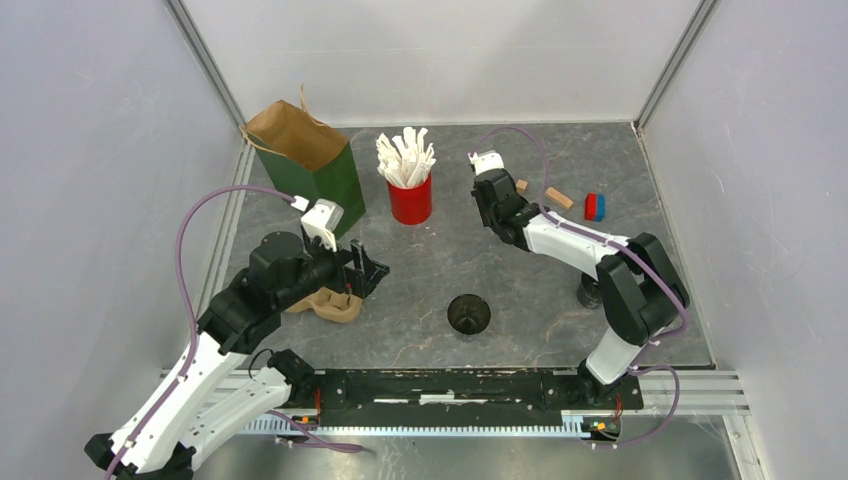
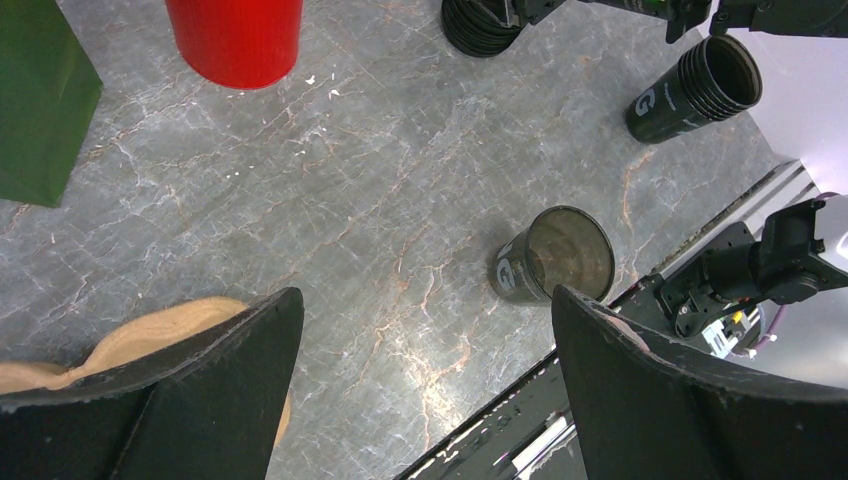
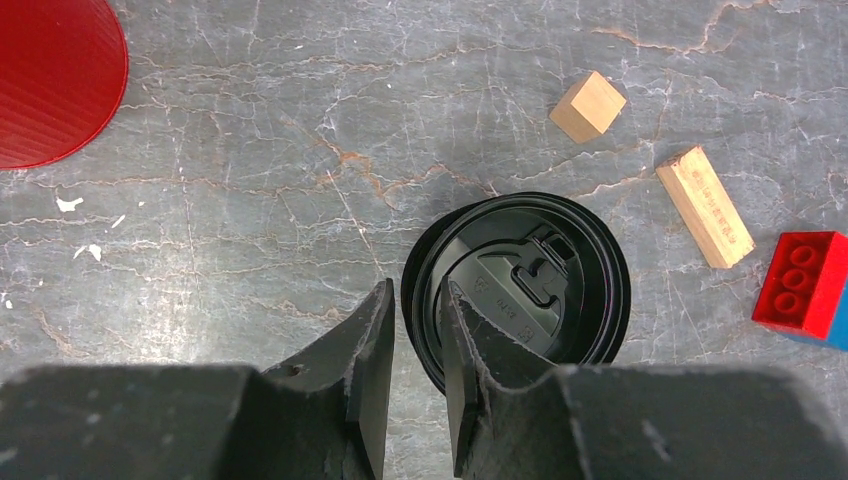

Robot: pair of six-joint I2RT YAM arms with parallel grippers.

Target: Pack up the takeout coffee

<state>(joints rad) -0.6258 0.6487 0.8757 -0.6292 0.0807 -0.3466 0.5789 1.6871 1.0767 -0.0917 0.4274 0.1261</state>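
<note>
The takeout coffee cup, short, black, lidless and upright, stands mid-table; it also shows in the left wrist view with a white letter on its side. My left gripper is wide open and empty, to the cup's left and apart from it. My right gripper points down at the back, over a stack of flat black lids. Its jaws stand a narrow gap apart and straddle the stack's left rim, one finger outside and one over the lid. The lids are hidden under that arm in the top view.
A green paper bag stands open at the back left, a red cup of white sticks beside it. A brown cardboard tray lies under my left gripper. A stack of black cups lies near the right arm. Wooden blocks and a red brick lie right of the lids.
</note>
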